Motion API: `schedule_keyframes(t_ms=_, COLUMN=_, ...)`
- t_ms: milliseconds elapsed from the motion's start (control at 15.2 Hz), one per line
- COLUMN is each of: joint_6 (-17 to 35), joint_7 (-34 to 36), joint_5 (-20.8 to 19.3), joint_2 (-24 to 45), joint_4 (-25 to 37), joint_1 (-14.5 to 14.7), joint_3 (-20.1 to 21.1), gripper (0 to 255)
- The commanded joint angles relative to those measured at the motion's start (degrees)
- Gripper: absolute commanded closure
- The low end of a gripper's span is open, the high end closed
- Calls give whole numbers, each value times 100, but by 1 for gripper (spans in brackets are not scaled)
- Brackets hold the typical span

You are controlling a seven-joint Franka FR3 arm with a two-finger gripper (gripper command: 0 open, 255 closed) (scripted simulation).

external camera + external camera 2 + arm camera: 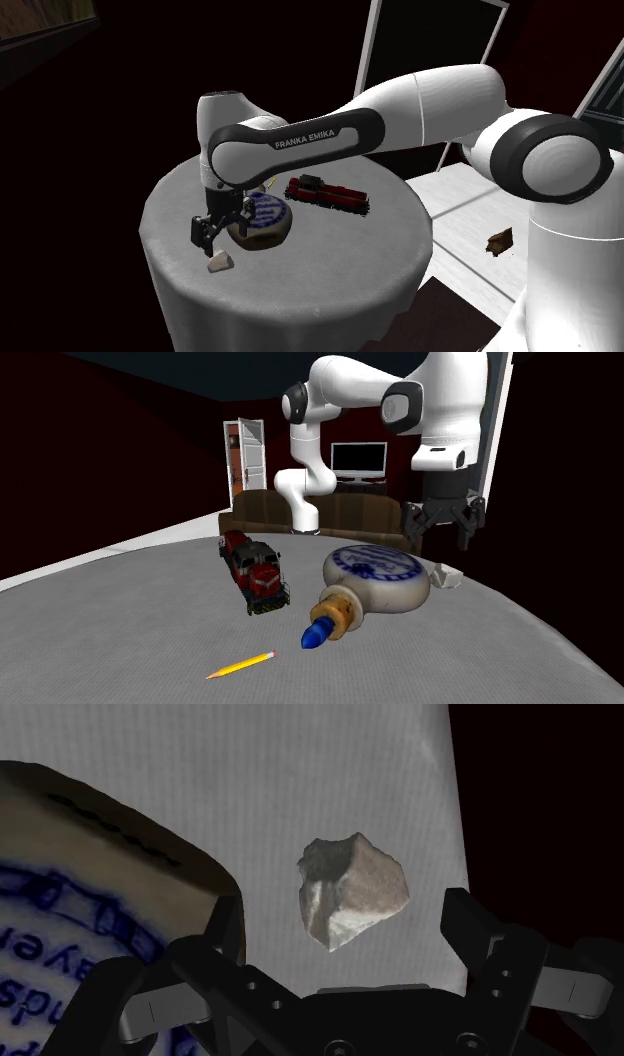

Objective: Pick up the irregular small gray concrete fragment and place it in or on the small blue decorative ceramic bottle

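As the bottle (375, 580) lies sideways, its neck (336, 614) points away (from the fragment (350, 892)).

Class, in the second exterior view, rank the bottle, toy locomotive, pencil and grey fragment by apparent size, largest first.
1. bottle
2. toy locomotive
3. pencil, though it lies nearest the camera
4. grey fragment, lying farther back

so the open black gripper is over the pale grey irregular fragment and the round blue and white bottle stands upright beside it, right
No, the round blue and white bottle lies on its side, as the second exterior view shows; the open black gripper is over the pale fragment.
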Motion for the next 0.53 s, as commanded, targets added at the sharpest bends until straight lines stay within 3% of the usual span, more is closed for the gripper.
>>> schedule_keyframes(t_ms=0, joint_6=-91, joint_7=90, joint_5=-120, joint_2=332, joint_4=405, joint_1=136, joint_3=-20, gripper=0)
schedule_keyframes(t_ms=462, joint_6=424, joint_7=133, joint_5=-187, joint_2=482, joint_4=31, joint_1=167, joint_3=-55, gripper=0)
